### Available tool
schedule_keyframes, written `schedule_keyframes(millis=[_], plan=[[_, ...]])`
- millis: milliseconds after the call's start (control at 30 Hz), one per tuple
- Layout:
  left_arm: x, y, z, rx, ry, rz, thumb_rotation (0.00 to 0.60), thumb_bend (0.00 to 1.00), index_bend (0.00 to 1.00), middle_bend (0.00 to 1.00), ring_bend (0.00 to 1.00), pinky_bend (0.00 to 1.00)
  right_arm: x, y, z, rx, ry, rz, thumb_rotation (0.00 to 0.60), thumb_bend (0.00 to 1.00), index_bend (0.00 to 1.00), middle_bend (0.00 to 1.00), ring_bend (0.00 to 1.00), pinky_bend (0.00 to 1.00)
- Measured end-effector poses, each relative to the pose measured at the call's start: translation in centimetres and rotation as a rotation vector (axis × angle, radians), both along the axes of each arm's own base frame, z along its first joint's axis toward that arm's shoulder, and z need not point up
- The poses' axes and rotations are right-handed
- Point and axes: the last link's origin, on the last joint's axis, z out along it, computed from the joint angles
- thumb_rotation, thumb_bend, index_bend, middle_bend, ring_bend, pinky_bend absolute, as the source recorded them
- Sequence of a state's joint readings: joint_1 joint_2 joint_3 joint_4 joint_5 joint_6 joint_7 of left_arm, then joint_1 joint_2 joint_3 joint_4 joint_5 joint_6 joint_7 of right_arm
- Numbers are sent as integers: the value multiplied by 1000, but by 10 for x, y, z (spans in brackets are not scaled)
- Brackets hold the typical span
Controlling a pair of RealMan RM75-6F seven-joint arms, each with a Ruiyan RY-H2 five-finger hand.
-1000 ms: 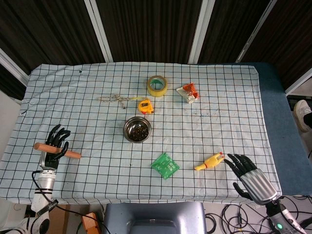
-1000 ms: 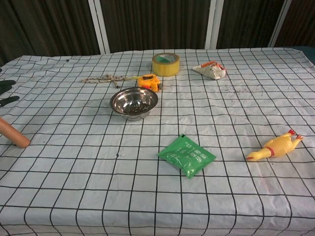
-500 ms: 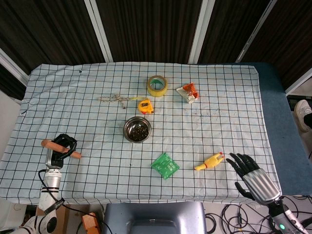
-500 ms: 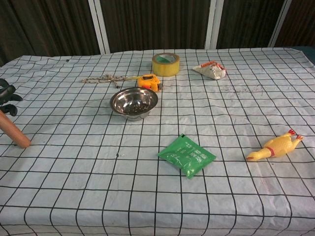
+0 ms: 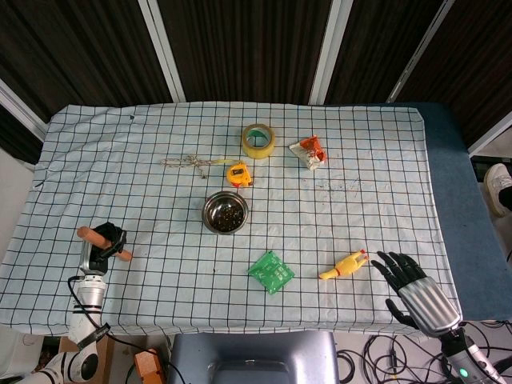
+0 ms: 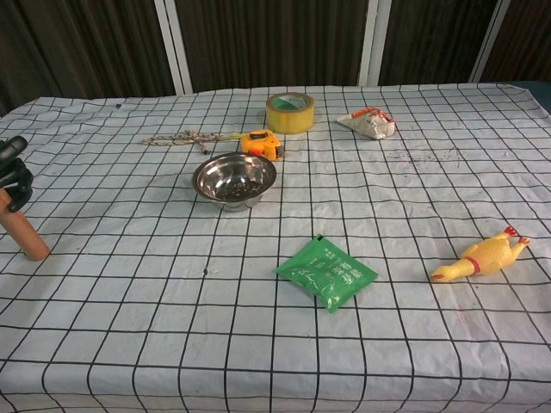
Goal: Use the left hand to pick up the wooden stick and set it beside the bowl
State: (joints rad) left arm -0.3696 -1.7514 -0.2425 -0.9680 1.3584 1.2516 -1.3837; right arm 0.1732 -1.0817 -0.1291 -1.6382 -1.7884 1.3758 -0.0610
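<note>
Where the head view looks down on the table (image 5: 376, 160) with its checked cloth, the left robot hand (image 5: 102, 244) sits near the front left edge with its fingers curled around the wooden stick (image 5: 86, 234) — both ends of the stick poke out past the fingers. The bowl (image 5: 225, 213) stands well apart from it, near the middle of the cloth. Behind the bowl lie a tape measure (image 5: 239, 174), a knotted rope (image 5: 190, 162), a roll of tape (image 5: 258, 140) and a small packet (image 5: 309, 151). In front of the bowl are a green packet (image 5: 270, 272) and a rubber chicken (image 5: 343, 265). The right robot hand (image 5: 412, 287) rests at the front right edge, fingers spread and holding nothing, just beside the chicken.

From the chest view, the left robot hand (image 6: 15, 172) shows only at the left border, wrapped over the wooden stick (image 6: 23, 233), whose free end slants down toward the cloth — whether it touches is unclear. The bowl (image 6: 234, 180) is well to the right. The right robot hand does not show here.
</note>
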Motion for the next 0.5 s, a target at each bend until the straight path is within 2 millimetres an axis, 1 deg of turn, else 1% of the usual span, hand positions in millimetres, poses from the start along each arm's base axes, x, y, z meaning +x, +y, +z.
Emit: schedule_keyframes(millis=[67, 167, 200, 233, 300, 400, 500], plan=[[0, 0, 0, 0, 3, 1, 600, 377, 973, 1000, 853, 1000, 0, 0, 0, 0, -1, 1, 600, 394, 0, 0, 0, 106], [1, 1, 0, 21, 5, 0, 600, 582, 1000, 1000, 912, 1000, 0, 1, 0, 4, -1, 4, 600, 394, 0, 0, 0, 106], [1, 1, 0, 29, 4, -1, 600, 627, 1000, 1000, 923, 1000, 0, 1, 0, 4, -1, 4, 600, 394, 0, 0, 0, 106], [1, 1, 1, 38, 3, -2, 600, 695, 1000, 1000, 942, 1000, 0, 1, 0, 5, -1, 4, 600, 394, 0, 0, 0, 106], [2, 0, 1, 54, -1, -7, 600, 782, 1000, 1000, 962, 1000, 0, 1, 1, 6, -1, 4, 600, 394, 0, 0, 0, 107], [4, 0, 2, 73, -11, -13, 600, 840, 1000, 1000, 980, 1000, 0, 1, 0, 8, -2, 4, 600, 394, 0, 0, 0, 107], [7, 2, 3, 90, -20, -15, 600, 851, 1000, 1000, 983, 1000, 0, 1, 0, 13, -1, 4, 600, 394, 0, 0, 0, 107]])
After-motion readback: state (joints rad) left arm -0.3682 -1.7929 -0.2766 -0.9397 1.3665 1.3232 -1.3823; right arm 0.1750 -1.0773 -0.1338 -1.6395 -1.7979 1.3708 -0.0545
